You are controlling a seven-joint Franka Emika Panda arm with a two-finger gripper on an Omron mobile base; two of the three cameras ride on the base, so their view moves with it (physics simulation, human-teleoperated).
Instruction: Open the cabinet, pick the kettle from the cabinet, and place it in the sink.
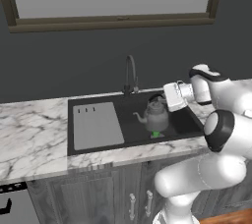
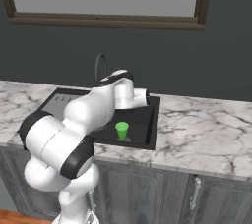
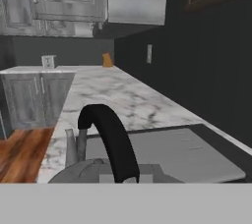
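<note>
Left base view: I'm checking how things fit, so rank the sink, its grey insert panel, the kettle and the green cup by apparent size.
1. sink
2. grey insert panel
3. kettle
4. green cup, mostly hidden behind the kettle, so its rank is unsure.

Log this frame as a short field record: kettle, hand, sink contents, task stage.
kettle: grey kettle upright inside the sink, right half of the basin
hand: hand shut on the kettle's dark arched handle, approaching from the right
sink contents: grey insert panel on the left, green cup by the kettle
faucet: dark curved faucet behind the basin
task stage: kettle in the sink, not yet released
</note>
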